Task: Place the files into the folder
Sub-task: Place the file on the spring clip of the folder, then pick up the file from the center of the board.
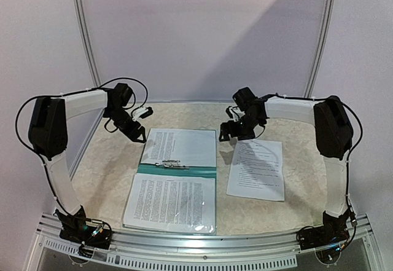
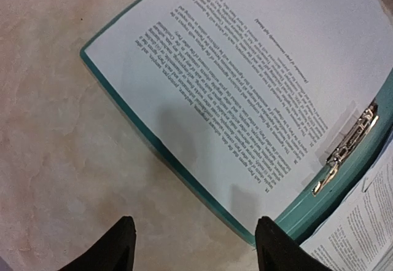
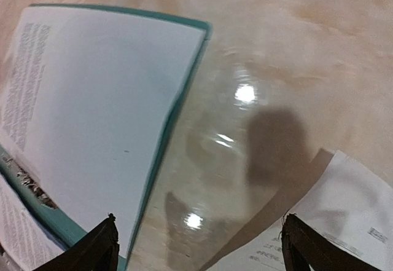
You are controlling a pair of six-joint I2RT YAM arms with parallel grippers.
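From the near edge, my left arm (image 1: 58, 160) rises from its base, bends at the elbow and reaches inward over the far-left part of the worktop (image 1: 110, 172). My right arm (image 1: 334, 160) mirrors it on the other side.

The teal folder (image 1: 178, 171) lies open and flat in the middle of the worktop. A printed sheet (image 1: 172, 200) covers its near half, and a silver clip (image 1: 172, 164) sits on the teal strip just beyond it. A second printed sheet (image 1: 181, 146) lies on the far half. One more printed sheet (image 1: 256, 168) lies loose on the worktop just right of the folder.

The left end effector (image 1: 140, 137) angles down near the folder's far-left corner. In its wrist view the fingers (image 2: 123, 243) are spread wide, with only bare worktop and the folder's edge between them, and they hold nothing.

The right end effector (image 1: 226, 133) hangs by the folder's far-right corner, its fingers (image 3: 101, 249) spread very wide and gripping nothing. Below them bare worktop with light reflections lies beside the folder's teal edge. Both sets of fingertips are clear of the worktop.
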